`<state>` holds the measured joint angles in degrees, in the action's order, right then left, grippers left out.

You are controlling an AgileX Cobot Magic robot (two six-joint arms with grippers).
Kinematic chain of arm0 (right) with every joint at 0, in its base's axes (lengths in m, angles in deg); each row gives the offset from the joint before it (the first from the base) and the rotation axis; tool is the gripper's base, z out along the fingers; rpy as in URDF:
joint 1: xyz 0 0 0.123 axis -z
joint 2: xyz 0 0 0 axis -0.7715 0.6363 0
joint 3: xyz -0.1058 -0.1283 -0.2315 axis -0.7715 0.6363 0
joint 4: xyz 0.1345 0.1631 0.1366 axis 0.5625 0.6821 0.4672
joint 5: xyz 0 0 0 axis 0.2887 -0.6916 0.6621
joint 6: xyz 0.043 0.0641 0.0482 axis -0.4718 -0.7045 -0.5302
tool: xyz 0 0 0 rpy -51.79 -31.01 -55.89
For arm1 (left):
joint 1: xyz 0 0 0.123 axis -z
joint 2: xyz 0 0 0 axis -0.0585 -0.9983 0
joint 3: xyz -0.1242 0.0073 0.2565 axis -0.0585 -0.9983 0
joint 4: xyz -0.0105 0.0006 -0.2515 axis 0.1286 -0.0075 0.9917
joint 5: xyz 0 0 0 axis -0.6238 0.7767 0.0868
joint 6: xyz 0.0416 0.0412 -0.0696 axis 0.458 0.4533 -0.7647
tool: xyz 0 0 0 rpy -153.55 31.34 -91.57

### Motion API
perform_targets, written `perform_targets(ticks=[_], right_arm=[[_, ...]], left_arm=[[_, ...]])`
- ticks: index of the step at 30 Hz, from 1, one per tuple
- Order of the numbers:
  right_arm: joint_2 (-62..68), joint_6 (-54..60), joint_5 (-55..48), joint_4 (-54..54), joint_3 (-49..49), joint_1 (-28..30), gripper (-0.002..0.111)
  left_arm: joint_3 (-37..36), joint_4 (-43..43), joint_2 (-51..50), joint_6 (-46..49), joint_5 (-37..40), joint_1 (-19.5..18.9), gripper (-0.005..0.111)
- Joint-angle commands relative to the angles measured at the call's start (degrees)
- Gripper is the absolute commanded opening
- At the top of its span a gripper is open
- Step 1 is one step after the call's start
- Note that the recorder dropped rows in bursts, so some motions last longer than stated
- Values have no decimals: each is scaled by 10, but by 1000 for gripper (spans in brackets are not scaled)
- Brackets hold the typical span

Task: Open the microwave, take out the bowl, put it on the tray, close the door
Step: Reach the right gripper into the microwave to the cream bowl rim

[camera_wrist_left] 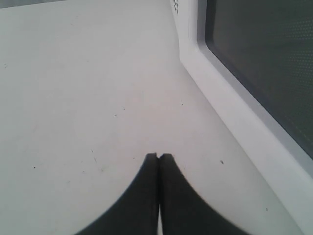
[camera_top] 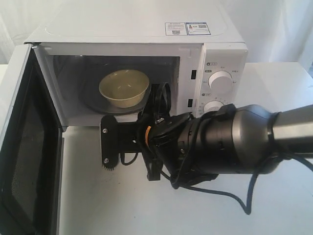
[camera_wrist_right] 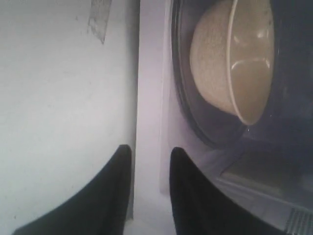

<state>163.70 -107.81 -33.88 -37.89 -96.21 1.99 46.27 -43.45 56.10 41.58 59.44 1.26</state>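
The white microwave (camera_top: 132,27) stands at the back of the table with its door (camera_top: 24,147) swung wide open to the left. The cream bowl (camera_top: 124,88) sits upright on the glass turntable inside. My right gripper (camera_top: 160,95) is at the front of the opening, just right of the bowl and not touching it. In the right wrist view the gripper (camera_wrist_right: 150,159) is open, its fingers either side of the white front sill, with the bowl (camera_wrist_right: 215,63) beyond. My left gripper (camera_wrist_left: 159,156) is shut on nothing, well above the table beside the door (camera_wrist_left: 234,112). No tray is in view.
The right arm's thick dark body and trailing black cable (camera_top: 230,196) lie across the white table (camera_top: 98,196) in front of the two dials (camera_top: 220,80). The open door juts forward along the table's left side. A white curtain hangs behind.
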Motion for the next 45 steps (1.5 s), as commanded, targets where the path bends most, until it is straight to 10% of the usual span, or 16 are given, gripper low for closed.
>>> perform_targets(ticks=[1,6,45], right_arm=[[18,5,37,-55,-27,3,30],[56,1,41,-89,-60,18,46],[194,-56,70,-77,-241,82,46]], left_arm=[[-2,2,2,-2,0,0,0],[-2,2,2,-2,0,0,0],[-2,2,2,-2,0,0,0]])
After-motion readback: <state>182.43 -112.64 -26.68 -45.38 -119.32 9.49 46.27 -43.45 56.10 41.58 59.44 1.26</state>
